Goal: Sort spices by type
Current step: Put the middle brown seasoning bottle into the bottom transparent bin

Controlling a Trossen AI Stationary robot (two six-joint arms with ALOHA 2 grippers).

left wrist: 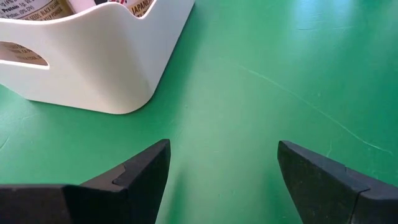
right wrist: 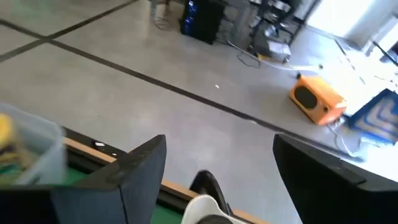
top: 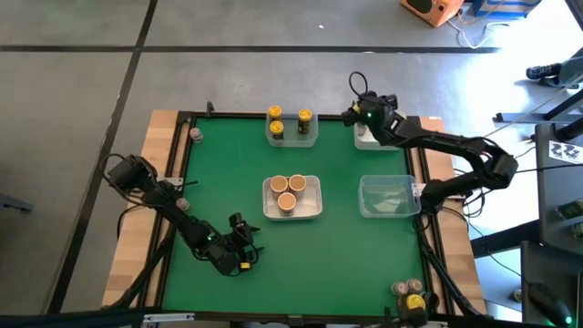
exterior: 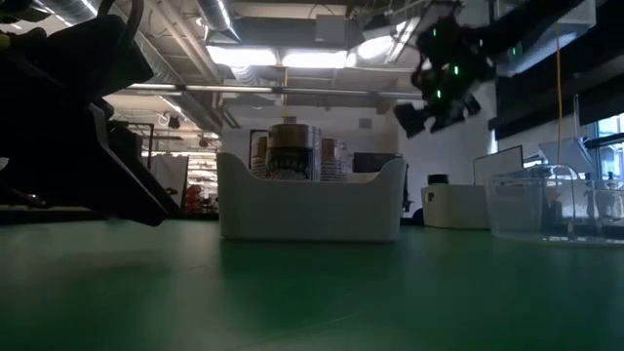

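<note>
Green matting covers the table (top: 219,182), framed by a dark rail with pale wood strips down both sides. At its middle sits a white tub (top: 292,198) holding three tan-capped jars (top: 288,189) packed close together. Toward the far edge a clear tub (top: 291,131) carries three yellow-capped jars (top: 302,117), two at the back and one in front on the left. A second white tub (top: 366,137) stands at the far right corner, and an empty-looking clear tub (top: 387,196) lies near the right edge. At least three more jars (top: 410,296) stand at the near right corner on the mat, and one small grey-capped jar (top: 195,135) stands on the mat at the far left corner.

The left gripper (top: 244,239) rests low over the mat near the front left, its fingers spread wide with nothing between them; the left wrist view shows only bare green between the fingers (left wrist: 146,168), with the corner of the centre white tub (left wrist: 93,56) just ahead. The right gripper (top: 357,111) hangs raised above the far right corner tub, its jaws wide apart and empty; from its wrist camera the white rounded shape (right wrist: 208,208) below it is too blurred to identify

In the low view the centre tub (exterior: 310,203) shows jars (exterior: 292,148) rising above its rim
</note>
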